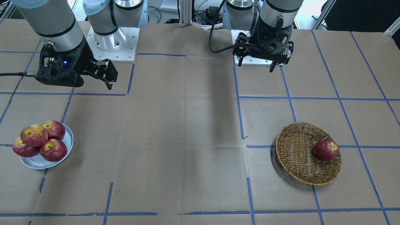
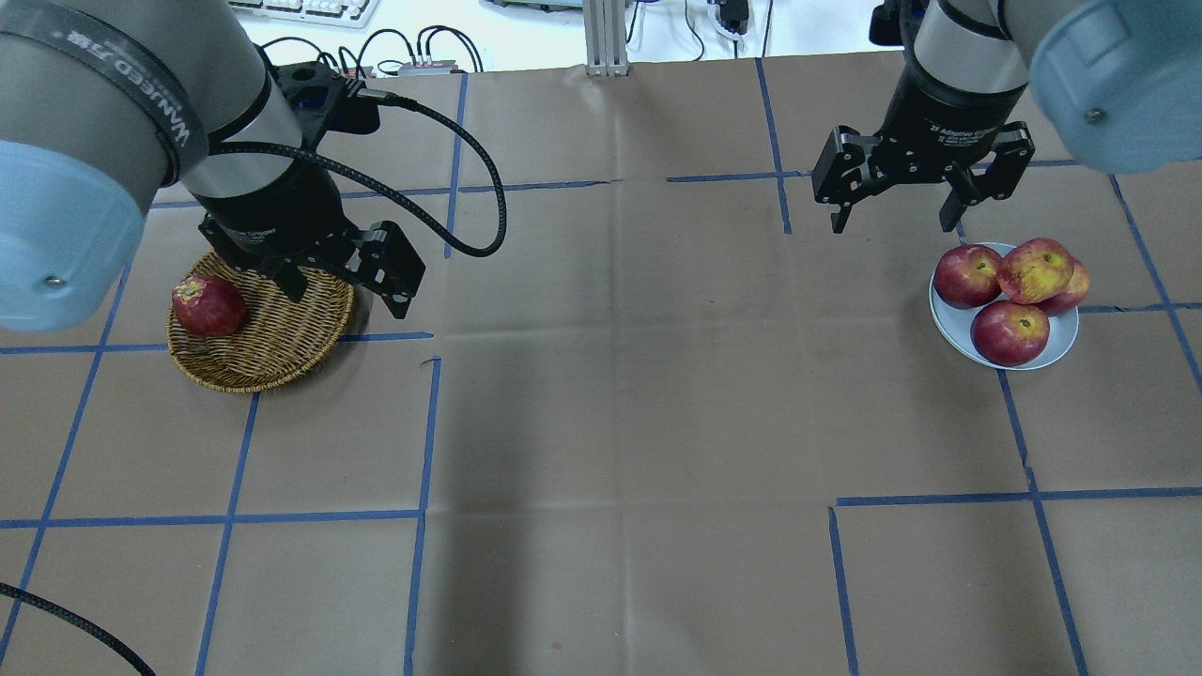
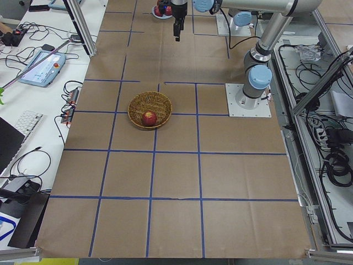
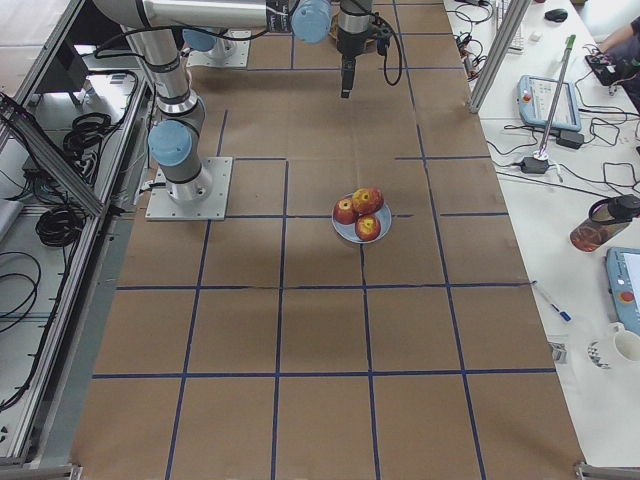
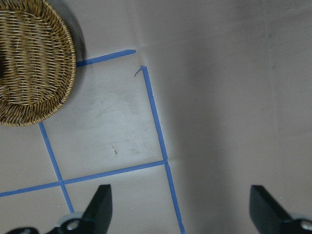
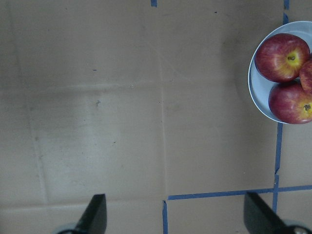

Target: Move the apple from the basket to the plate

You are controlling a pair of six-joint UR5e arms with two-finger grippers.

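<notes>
Over at the robot's right end of the desk, the plate carries four apples. The apple, the lighter orange-red one with yellowish streaks, sits on top of the pile, leaning on three darker red apples under and around it. So it's on the plate, not in the basket.

The basket is near the opposite end, on the robot's left. One dark red apple lies in it, up against the rim toward that end of the desk.

The right hand hangs above bare desk just beside the plate, on the side toward the desk's middle. Its fingers are spread wide and hold nothing. The left hand hovers by the basket's rim, on the side toward the desk's middle, also spread wide and empty. Its wrist camera shows only brown paper and blue tape lines between the fingertips, with the basket off in the corner.
</notes>
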